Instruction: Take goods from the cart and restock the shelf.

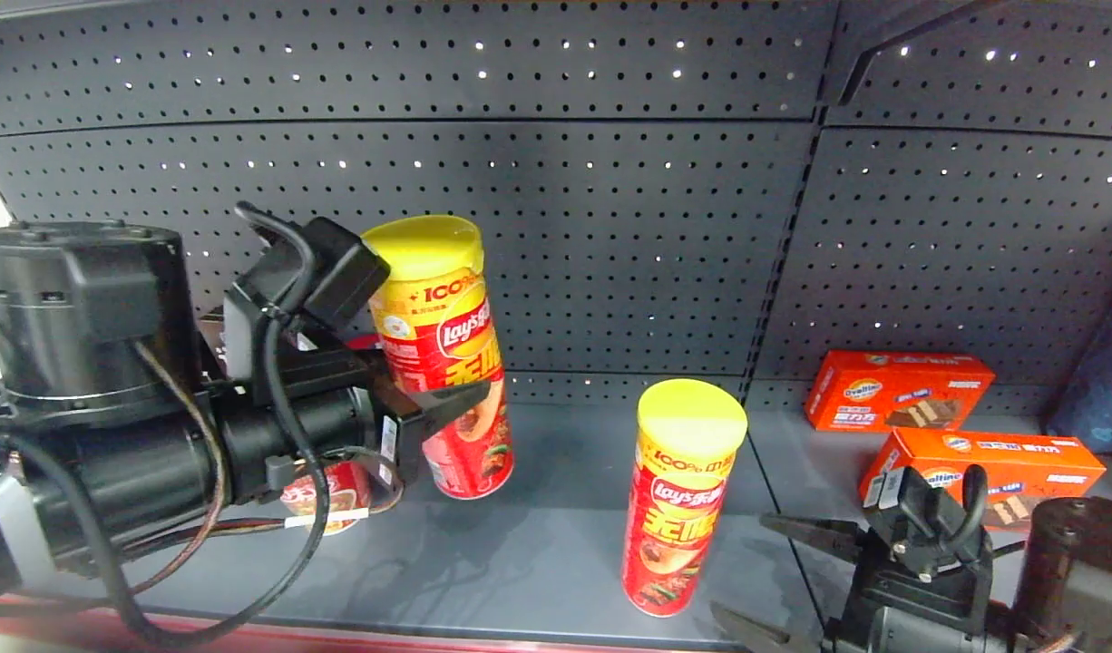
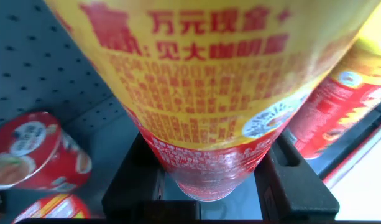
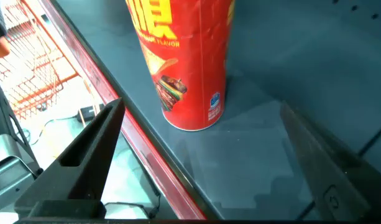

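Note:
A chips can [image 1: 443, 345] with a yellow lid and red-and-yellow label leans a little, its base well above the grey shelf floor [image 1: 538, 544]. My left gripper [image 1: 447, 404] is shut on its lower half. In the left wrist view the held can [image 2: 202, 106] sits between the two black fingers [image 2: 131, 183]. A second, matching can [image 1: 681, 499] stands upright mid-shelf. My right gripper [image 1: 755, 576] is open, low at the shelf's front right, just right of that can. From the right wrist the standing can [image 3: 187, 68] is ahead of the spread right gripper [image 3: 202, 168].
Two orange boxes [image 1: 896, 390] [image 1: 982, 467] lie at the shelf's right. Red noodle cups [image 1: 325, 494] [image 2: 35, 152] sit behind the left gripper. A pegboard wall [image 1: 556, 227] backs the shelf. The shelf's red front lip [image 3: 146, 162] and an orange wire cart [image 3: 35, 62] lie below.

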Controlling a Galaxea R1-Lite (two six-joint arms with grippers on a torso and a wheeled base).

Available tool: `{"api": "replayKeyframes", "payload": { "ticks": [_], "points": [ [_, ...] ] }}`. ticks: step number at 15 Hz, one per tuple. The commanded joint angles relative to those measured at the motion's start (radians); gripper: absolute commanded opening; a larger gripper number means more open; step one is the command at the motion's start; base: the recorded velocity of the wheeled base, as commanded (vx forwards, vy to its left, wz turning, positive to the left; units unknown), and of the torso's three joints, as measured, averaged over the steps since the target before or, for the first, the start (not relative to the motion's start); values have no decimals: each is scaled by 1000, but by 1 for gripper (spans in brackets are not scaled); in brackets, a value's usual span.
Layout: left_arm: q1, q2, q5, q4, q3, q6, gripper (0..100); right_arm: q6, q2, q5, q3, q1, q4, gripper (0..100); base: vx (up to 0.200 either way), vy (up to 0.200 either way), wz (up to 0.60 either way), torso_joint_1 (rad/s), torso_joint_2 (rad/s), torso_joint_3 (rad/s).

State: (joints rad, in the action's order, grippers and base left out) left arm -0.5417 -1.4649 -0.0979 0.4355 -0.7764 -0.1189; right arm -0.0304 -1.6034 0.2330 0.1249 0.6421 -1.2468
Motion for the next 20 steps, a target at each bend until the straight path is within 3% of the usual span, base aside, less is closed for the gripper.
{"api": "replayKeyframes", "payload": {
  "ticks": [1,5,8,11,12,19,20],
  "points": [
    [-4,-112,-20,0,-46,2,0,-2,42,0,-18,-13,-2,100,0,0,0,0,0,0],
    [-6,-285,-60,86,-149,4,0,-2,60,3,-30,-19,1,100,0,0,0,0,0,0],
    [-4,-377,-65,94,-215,4,0,-2,59,5,-25,-21,1,100,0,0,0,0,0,0],
    [8,-471,-229,196,-250,10,0,0,60,5,-27,-39,-2,100,0,0,0,0,0,0],
    [8,-496,-260,229,-251,10,0,0,60,5,-25,-41,-2,100,0,0,0,0,0,0],
    [9,-615,-312,227,-350,4,0,0,57,6,-22,-41,-2,100,0,0,0,0,0,0],
    [8,-654,-335,221,-414,2,0,0,57,5,-24,-41,-2,100,0,0,0,0,0,0]
  ]
}}
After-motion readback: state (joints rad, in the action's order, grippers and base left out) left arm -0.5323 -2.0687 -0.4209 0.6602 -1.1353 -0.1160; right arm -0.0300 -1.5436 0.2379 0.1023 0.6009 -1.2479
